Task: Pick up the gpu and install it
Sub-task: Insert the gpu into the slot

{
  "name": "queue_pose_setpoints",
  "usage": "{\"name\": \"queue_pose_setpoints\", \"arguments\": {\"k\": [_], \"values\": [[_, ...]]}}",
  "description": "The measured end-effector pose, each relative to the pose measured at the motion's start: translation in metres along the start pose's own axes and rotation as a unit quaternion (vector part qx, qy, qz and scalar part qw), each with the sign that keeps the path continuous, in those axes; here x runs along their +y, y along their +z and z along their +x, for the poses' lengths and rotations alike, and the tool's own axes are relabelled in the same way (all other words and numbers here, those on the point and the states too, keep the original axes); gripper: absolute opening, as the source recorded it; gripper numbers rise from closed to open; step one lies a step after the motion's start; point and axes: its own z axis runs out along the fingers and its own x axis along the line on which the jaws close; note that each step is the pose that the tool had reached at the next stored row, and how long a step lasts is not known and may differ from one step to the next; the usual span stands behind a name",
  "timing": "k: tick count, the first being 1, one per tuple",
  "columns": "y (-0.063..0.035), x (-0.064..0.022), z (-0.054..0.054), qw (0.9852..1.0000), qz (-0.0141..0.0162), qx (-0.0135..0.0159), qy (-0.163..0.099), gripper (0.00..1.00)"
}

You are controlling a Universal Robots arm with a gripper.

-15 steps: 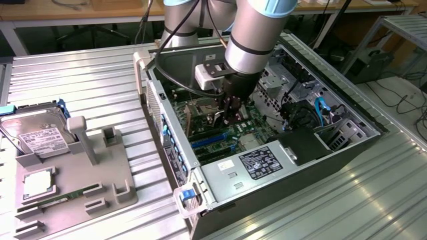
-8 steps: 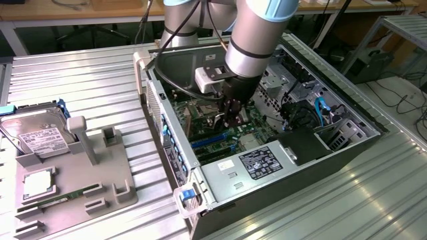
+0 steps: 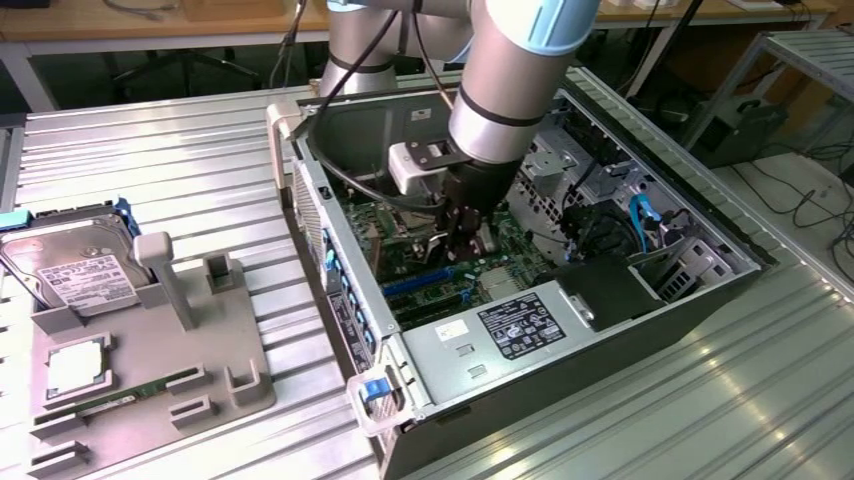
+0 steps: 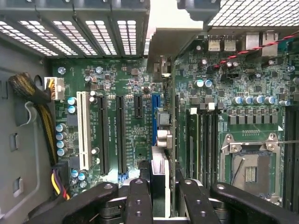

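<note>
My gripper (image 3: 458, 243) is down inside the open computer case (image 3: 694, 215), just above the motherboard. In the wrist view it (image 4: 163, 192) is shut on the gpu (image 4: 160, 167). The dark card is seen edge-on, standing upright between the two black fingers (image 4: 139, 198). Its silver-beige bracket (image 4: 174, 44) reaches toward the case's perforated rear wall. The card hangs over the blue expansion slot (image 4: 154, 109), roughly in line with it. I cannot tell whether its lower edge touches the slot.
Beside the blue slot lie two black slots (image 4: 103, 135) and a white slot (image 4: 84, 130), with memory slots (image 4: 201, 140) and the processor socket (image 4: 250, 163) on the other side. The power supply (image 3: 534, 325) is nearby. At the exterior view's left a hard drive (image 3: 74, 270) rests on a grey fixture (image 3: 200, 350).
</note>
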Motion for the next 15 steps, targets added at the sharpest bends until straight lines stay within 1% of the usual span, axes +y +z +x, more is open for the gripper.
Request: {"name": "queue_pose_setpoints", "arguments": {"k": [2, 5, 15], "values": [[0.0011, 0.0006, 0.001, 1.0, 0.0001, -0.0002, 0.0, 0.28], [0.0023, 0.0056, 0.002, 1.0, 0.0001, -0.0002, 0.0, 0.28], [0.0048, 0.0123, 0.004, 1.0, 0.0001, -0.0002, 0.0, 0.28]]}}
